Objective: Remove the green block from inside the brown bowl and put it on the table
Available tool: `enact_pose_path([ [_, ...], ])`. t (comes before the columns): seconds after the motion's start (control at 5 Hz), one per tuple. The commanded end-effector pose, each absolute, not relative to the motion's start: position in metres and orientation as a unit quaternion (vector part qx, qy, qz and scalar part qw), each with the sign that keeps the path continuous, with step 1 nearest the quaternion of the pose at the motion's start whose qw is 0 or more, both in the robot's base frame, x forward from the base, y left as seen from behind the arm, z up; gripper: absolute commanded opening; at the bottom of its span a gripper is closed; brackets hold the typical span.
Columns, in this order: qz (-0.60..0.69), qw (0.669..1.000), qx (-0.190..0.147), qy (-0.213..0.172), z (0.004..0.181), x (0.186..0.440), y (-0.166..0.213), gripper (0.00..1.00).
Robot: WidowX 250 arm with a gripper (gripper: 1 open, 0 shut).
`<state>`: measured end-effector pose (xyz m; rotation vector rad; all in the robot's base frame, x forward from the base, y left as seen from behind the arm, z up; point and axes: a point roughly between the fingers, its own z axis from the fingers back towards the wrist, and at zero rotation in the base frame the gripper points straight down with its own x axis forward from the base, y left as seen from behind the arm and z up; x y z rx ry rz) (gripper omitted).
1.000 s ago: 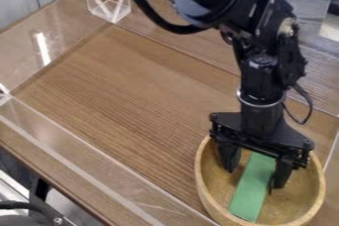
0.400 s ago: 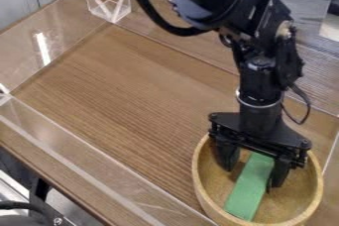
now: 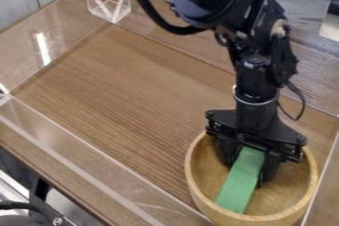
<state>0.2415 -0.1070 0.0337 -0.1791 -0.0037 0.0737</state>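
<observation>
We are at the grabbing part of the job. The tool (image 3: 252, 172) has its fingers pinched on the top end of the green block (image 3: 240, 187), as far as we can see. The block is in the brown wooden bowl (image 3: 195, 187), with its free end pointing to about 7 o'clock. The bowl sits at about 5 o'clock in our view. We can't tell if the block is off the bottom of the bowl yet. So we have found it and gripped it, but we still have to lift it out, move it past the rim and set it down on the wooden surface (image 3: 119, 83). There is bare wood toward 10 o'clock from the bowl.

In the earlier picture, the fingers were spread wide around the block. Now they are close together on it. The bowl and block have also slid a little toward 10 o'clock.
</observation>
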Motion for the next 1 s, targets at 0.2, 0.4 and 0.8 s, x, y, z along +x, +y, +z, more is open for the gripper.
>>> enact_pose_path([
  [0.2, 0.032, 0.995, -0.098, 0.0, 0.044, 0.241, -0.107, 0.0],
  [0.4, 0.034, 0.994, -0.101, 0.006, 0.05, 0.238, -0.106, 0.0],
  [0.8, 0.034, 0.994, -0.105, 0.018, 0.06, 0.232, -0.105, 0.0],
])
